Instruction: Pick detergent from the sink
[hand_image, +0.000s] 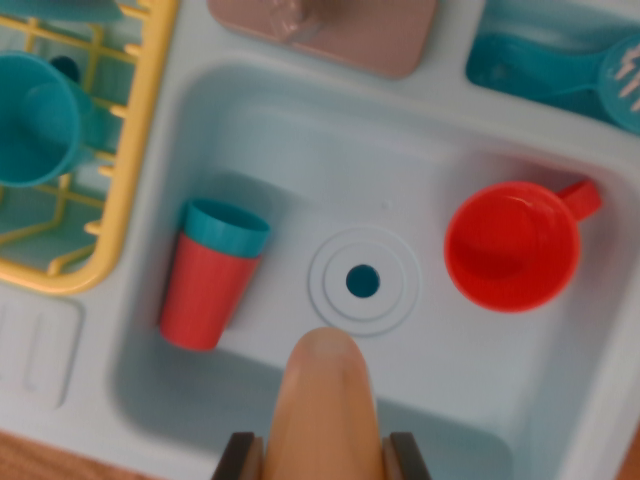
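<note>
Now gripper (325, 462) is clamping the detergent (325, 405) btwn both fingers (238, 458), hanging over the sink (470, 400) front edge.

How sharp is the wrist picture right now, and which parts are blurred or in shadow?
Wrist view: soft all over; the tan bottle between the pincer fingers is the most blurred, being closest to the lens. The red cup and the red and teal cup are recognisable but with fuzzy edges. Soft shadows lie on the sink floor beside both cups; no strong glare.
</note>
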